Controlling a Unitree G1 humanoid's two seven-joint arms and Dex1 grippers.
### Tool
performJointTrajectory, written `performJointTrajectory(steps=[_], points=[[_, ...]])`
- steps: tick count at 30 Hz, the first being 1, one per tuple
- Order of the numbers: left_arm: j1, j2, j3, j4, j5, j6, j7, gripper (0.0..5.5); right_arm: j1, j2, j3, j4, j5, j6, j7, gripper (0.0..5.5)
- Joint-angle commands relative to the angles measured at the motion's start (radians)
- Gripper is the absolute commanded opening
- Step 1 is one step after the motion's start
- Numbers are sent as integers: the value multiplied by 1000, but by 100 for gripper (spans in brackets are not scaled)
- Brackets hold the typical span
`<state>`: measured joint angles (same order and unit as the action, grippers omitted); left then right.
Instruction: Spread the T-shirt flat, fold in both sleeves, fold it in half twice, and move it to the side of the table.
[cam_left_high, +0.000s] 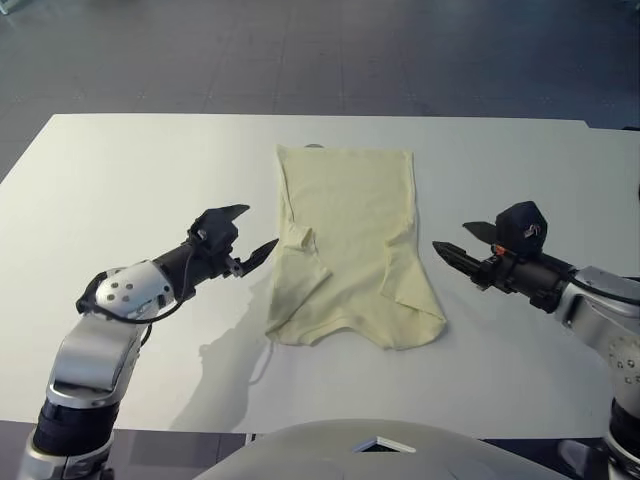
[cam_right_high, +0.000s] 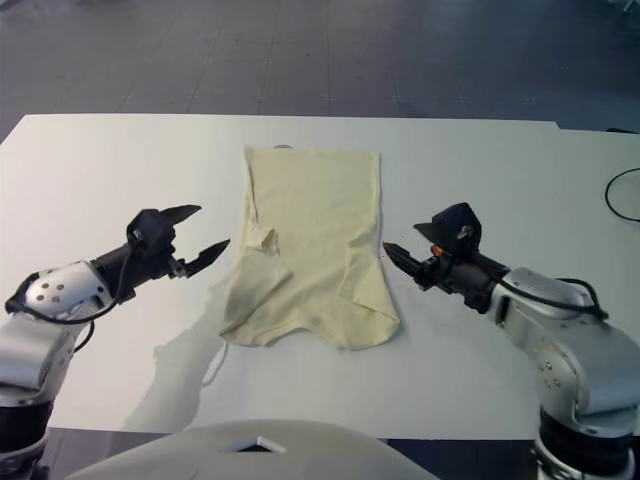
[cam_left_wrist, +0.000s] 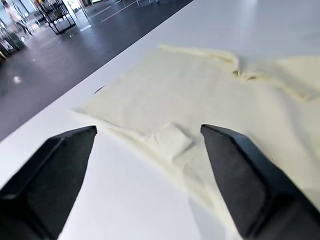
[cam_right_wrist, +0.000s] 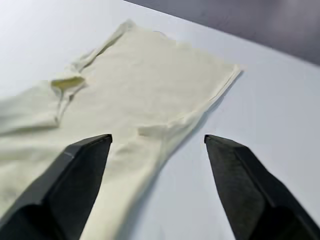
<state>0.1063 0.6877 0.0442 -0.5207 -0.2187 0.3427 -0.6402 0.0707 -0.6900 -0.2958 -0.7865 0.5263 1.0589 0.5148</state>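
Note:
A pale yellow T-shirt (cam_left_high: 350, 240) lies lengthwise on the white table (cam_left_high: 130, 170), both sleeves folded in over the body, its nearer end wider and a little rumpled. My left gripper (cam_left_high: 250, 235) hovers open just left of the shirt, level with the folded left sleeve (cam_left_wrist: 167, 140). My right gripper (cam_left_high: 462, 240) hovers open just right of the shirt, beside the folded right sleeve (cam_right_wrist: 160, 129). Neither holds anything. Both wrist views look between open black fingers at the shirt (cam_left_wrist: 210, 100) (cam_right_wrist: 150, 80).
A black cable (cam_right_high: 620, 195) loops at the table's far right edge. The thin shadow of my left arm's cable lies on the table near the shirt's front left corner. Dark floor (cam_left_high: 320, 50) lies beyond the far edge.

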Motion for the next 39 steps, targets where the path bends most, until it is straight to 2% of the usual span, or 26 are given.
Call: performJointTrajectory(steps=[1, 6, 10, 15, 20, 31, 37, 39], points=[[200, 165, -50, 216, 268, -598, -91, 455, 300, -224, 123, 257, -410, -836, 244, 405], [232, 192, -57, 320, 319, -765, -97, 538, 331, -267, 154, 437, -506, -1122, 283, 486], [229, 243, -76, 377, 367, -901, -119, 540, 308, -289, 189, 537, -553, -1294, 309, 538], [201, 260, -125, 482, 405, -1051, -137, 540, 291, -275, 258, 622, -623, -1496, 308, 538], [124, 213, -189, 560, 439, -1115, -115, 540, 221, -247, 323, 710, -713, -1669, 267, 538], [28, 183, -283, 634, 489, -1193, -74, 540, 138, -214, 400, 795, -869, -1818, 133, 538], [-22, 205, -338, 684, 517, -1276, -89, 540, 127, -223, 429, 829, -880, -1835, 111, 443], [-50, 199, -361, 718, 542, -1298, -86, 508, 126, -225, 437, 833, -883, -1839, 107, 407]])
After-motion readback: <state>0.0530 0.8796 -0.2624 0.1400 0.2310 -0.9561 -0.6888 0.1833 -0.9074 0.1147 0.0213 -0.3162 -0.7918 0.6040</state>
